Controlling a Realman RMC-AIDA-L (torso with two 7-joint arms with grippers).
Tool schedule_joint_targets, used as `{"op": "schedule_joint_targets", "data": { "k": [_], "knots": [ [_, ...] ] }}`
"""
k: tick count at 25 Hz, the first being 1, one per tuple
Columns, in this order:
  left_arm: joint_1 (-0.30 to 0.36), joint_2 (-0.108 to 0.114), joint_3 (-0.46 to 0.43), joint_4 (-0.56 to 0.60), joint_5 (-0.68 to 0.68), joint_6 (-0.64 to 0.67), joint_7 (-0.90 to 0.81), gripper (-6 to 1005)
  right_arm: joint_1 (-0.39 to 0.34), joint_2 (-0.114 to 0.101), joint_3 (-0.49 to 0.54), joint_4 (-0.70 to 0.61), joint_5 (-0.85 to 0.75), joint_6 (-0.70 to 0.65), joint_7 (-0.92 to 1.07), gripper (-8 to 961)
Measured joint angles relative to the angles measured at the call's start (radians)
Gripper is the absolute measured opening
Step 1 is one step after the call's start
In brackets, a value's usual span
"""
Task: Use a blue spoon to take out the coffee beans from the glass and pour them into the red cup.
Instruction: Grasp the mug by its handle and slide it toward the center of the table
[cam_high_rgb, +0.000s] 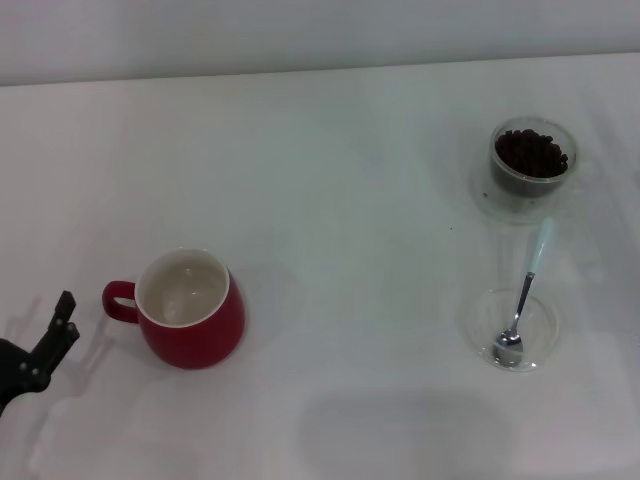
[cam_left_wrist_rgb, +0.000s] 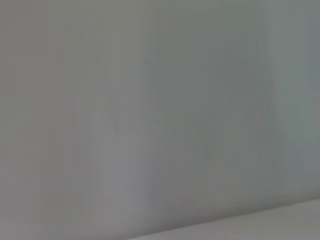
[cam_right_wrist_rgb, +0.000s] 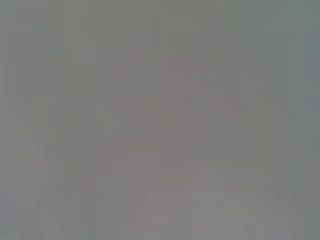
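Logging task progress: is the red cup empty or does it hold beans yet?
Empty. The red cup stands upright and only its white inside shows, no beans.

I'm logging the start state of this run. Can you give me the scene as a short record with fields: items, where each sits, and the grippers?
red cup: robot's left, upright, no beans visible inside
glass: far right, holds coffee beans
blue spoon: bowl resting in shallow glass dish, handle pointing toward the glass
left gripper: low at left edge, beside the cup handle, holding nothing
right gripper: not in view
table: white
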Motion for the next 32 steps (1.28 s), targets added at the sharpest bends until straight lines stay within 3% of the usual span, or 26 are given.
{"op": "schedule_joint_targets", "data": {
  "k": [13,32],
  "knots": [
    [-0.033,-0.002,0.026,0.009,0.021,-0.083,-0.002,888,-0.001,0.000,0.009,0.001,0.000,-0.002,-0.001,873],
    [-0.137,-0.003,0.085,0.009,0.022,-0.218,0.004,888,-0.001,0.000,0.009,0.011,0.001,0.009,0.002,873]
  ]
}}
